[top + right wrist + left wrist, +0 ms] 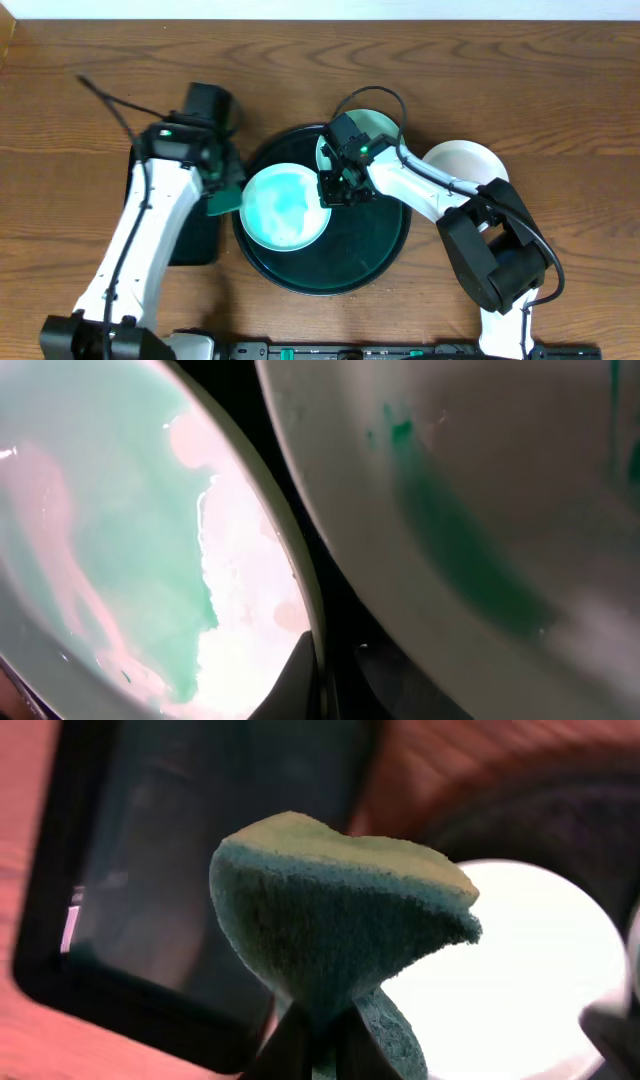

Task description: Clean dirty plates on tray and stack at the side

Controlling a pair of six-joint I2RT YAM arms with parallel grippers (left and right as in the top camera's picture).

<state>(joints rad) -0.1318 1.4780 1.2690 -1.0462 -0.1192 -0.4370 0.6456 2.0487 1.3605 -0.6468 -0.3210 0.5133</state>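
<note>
the turquoise plate [285, 205] lies face up in the left half of the round tray [330, 275]; being round, it has no long axis. the right hand [338, 188], its arm bent in from the right, is pinched closed on the plate's right rim. the left hand [228, 188] points down at the tray's left edge, clamped on a green sponge [222, 203].

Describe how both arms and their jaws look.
Both the left arm and right arm have white tubular links with bulky black joints and black wrist heads. A thin black cable loops off each wrist, where a small green light glows. The jaws are dark.
</note>
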